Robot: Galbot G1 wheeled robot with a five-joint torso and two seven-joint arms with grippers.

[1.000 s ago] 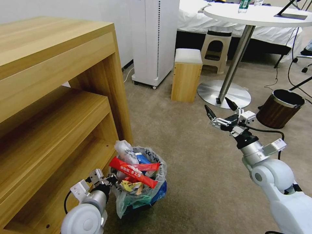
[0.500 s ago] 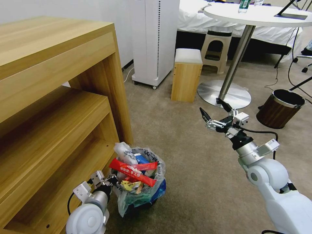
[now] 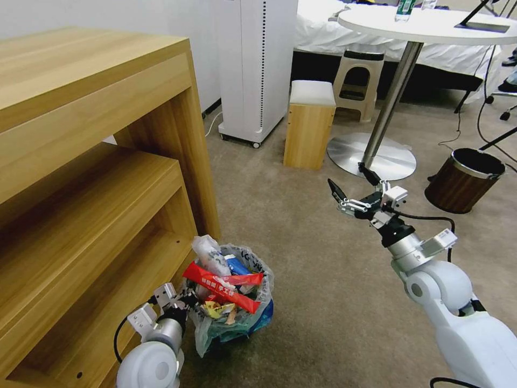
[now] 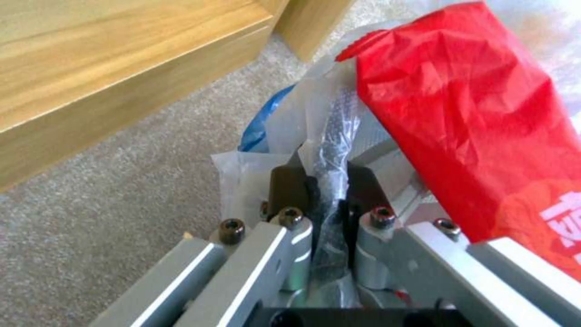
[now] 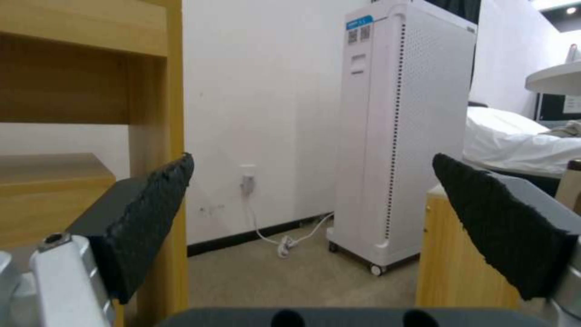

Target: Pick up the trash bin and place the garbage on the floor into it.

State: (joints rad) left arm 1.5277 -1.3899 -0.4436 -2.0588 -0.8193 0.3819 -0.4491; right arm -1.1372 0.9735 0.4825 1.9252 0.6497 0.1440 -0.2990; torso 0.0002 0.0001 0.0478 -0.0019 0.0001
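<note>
In the head view, the small round dark trash bin lined with clear crinkled plastic (image 3: 237,307) sits at six o'clock beside the wooden shelf unit (image 3: 91,178), stuffed with a red wrapper bearing white lettering I cannot read (image 3: 223,285); the left gripper (image 3: 180,303) at its nine o'clock rim is the nearer arm, while the right gripper (image 3: 355,189) hangs spread wide and empty, well apart toward three o'clock. In the left wrist view, the left gripper (image 4: 321,190) is pinched closed on the bin's rim and liner, the red wrapper (image 4: 478,113) at one o'clock. In the right wrist view, the black pads (image 5: 145,213) stand far apart around nothing, facing a white tower appliance (image 5: 399,131) whose blue label is too small to read.

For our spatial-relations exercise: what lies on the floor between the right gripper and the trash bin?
Only bare carpet, seen in the head view, separates the open right gripper from the trash bin.
</note>
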